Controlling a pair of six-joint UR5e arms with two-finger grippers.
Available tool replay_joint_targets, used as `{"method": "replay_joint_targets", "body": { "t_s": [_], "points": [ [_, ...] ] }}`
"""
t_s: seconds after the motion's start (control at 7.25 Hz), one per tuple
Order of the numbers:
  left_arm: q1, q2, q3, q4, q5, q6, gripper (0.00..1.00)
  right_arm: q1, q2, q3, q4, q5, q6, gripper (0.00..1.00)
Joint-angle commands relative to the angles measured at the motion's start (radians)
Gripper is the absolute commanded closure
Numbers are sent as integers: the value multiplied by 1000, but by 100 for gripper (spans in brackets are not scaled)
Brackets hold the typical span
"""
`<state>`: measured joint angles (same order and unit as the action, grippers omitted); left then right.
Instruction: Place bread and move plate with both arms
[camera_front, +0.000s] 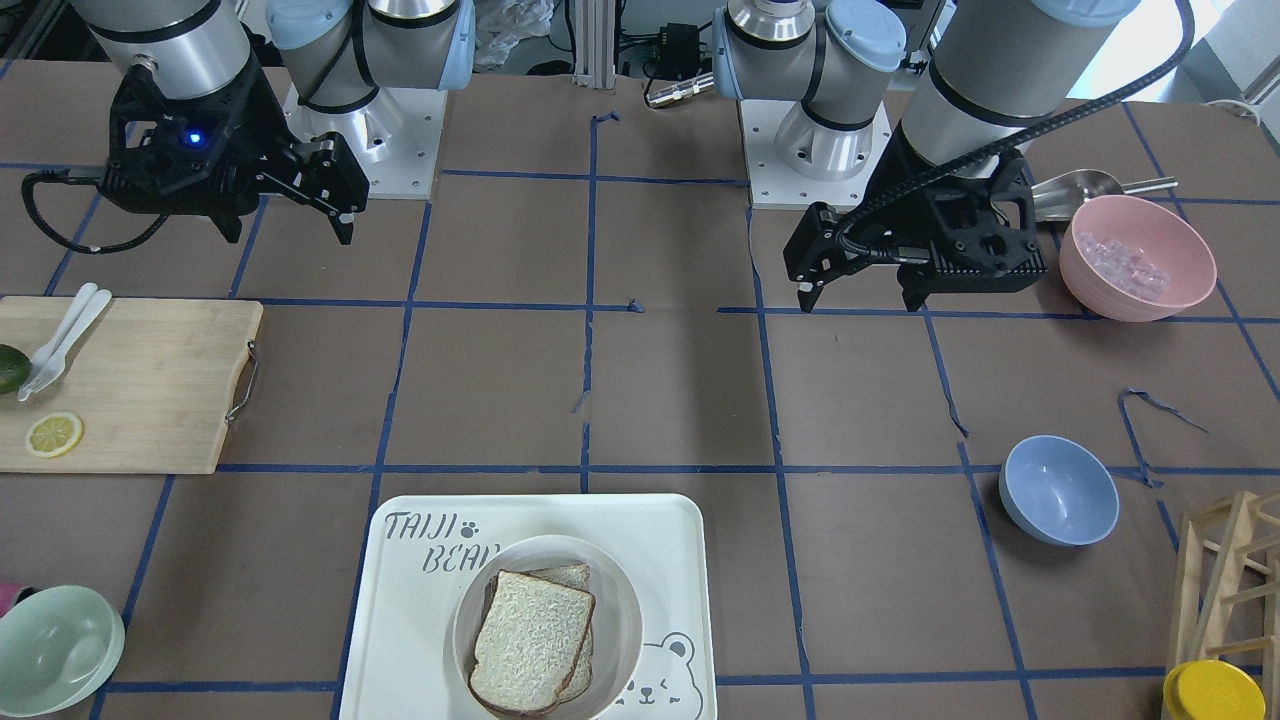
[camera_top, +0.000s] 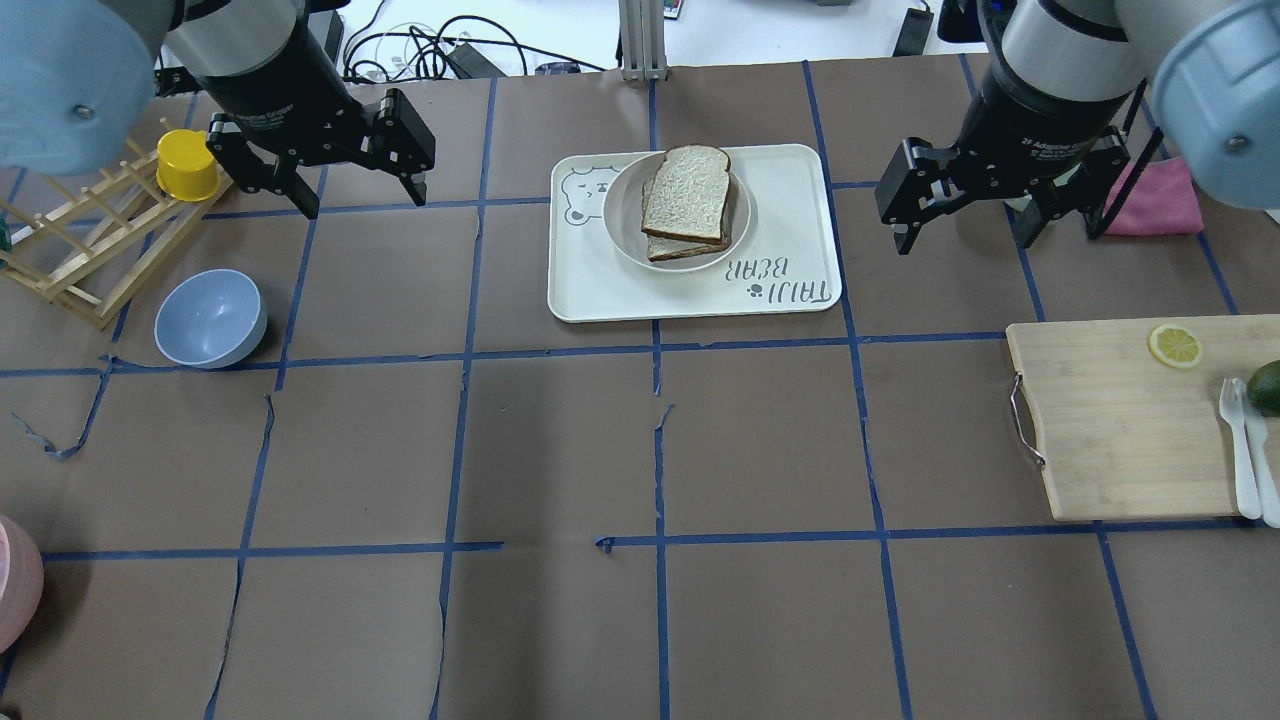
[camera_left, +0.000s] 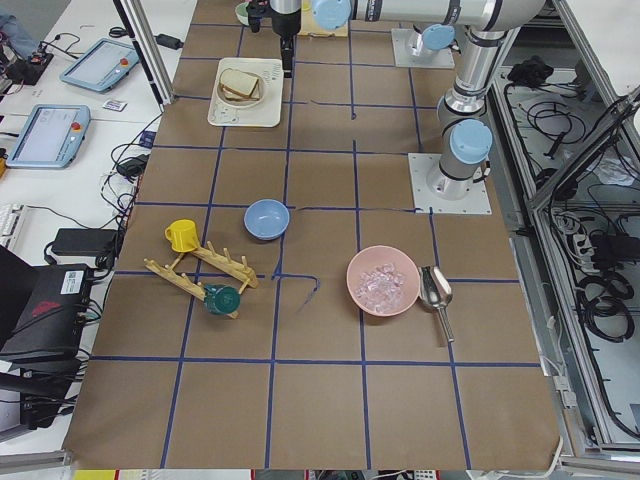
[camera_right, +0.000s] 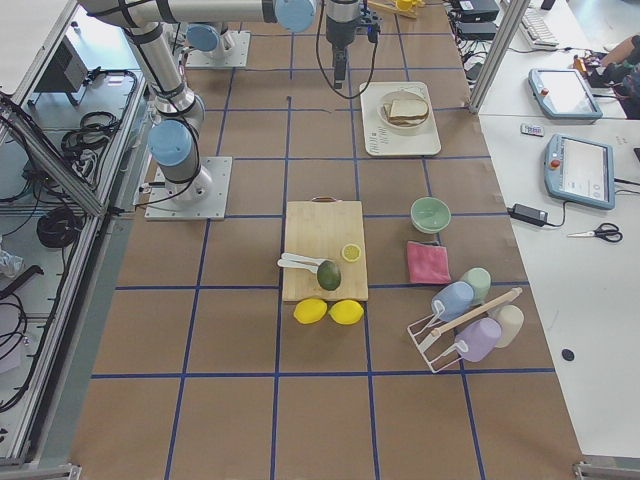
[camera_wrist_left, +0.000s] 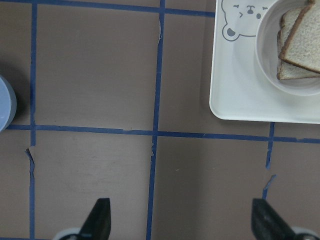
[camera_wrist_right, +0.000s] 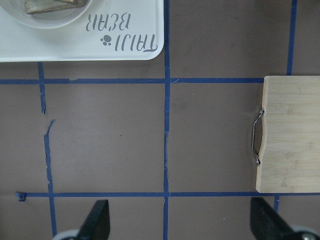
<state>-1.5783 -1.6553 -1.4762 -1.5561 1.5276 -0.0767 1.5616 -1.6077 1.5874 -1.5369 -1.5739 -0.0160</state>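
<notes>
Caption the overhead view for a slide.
Left gripper and right gripper, both open, flank the tray holding plate and bread.

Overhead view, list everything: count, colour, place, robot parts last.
bread: 2, white, on plate
plate: 1, cream, on tray
tray: 1, cream, far middle
board: 1, wooden, right side
lemon slice: 1, yellow, on board
avocado: 1, green, on board
cutlery: 2, white, on board
cloth: 1, pink, far right
blue bowl: 1, left side
pink bowl: 1, near left
rack: 1, wooden, far left
cup: 1, yellow, on rack
left gripper: 1, black, tray's left
right gripper: 1, black, tray's right
</notes>
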Motion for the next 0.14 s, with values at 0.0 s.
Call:
{"method": "replay_joint_targets", "body": {
  "t_s": [0.0],
  "points": [
    [0,2,-1,-4,0,0,0,0,0,0,1,0,1,0]
  ]
}}
